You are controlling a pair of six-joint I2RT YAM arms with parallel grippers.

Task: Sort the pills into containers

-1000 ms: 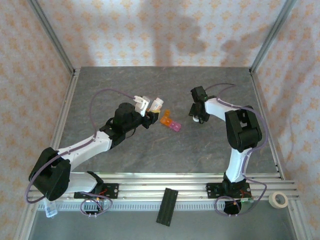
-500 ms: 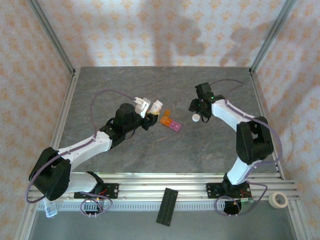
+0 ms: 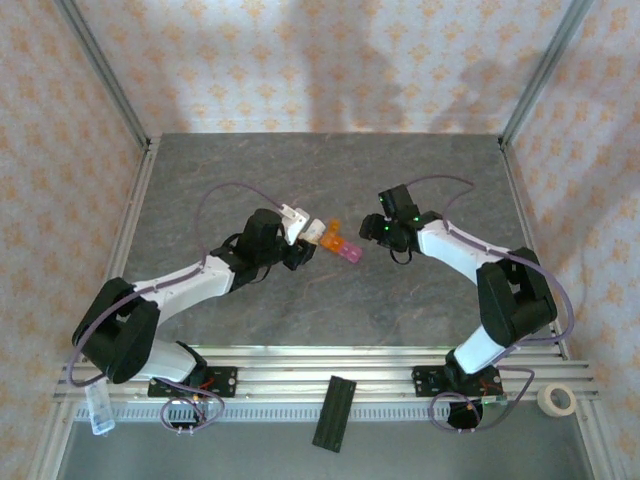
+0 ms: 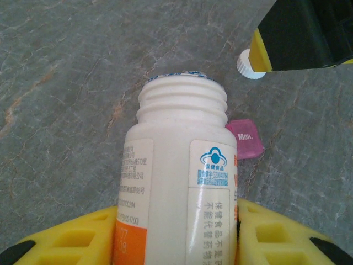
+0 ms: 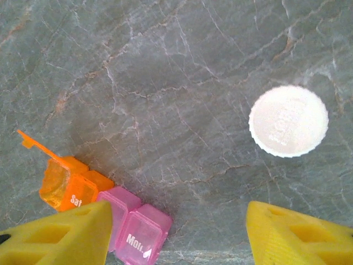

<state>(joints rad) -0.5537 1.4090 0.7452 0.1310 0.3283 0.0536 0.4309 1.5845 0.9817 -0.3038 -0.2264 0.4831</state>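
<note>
Grey, seemingly stone table (image 3: 330, 310), patterned walls (image 3: 300, 60), left gripper (image 4: 176, 237) clamping bottle (image 4: 176, 154), right gripper (image 5: 179, 234) spread to the right of containers (image 5: 118, 201)

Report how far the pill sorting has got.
Done: the cap is off and lies on the table. In hand: the left gripper holds the open bottle; the right gripper is open above the table. Left: no pills show in the orange compartment, lid apparently raised, or the pink compartment, so the sorting itself remains.
</note>
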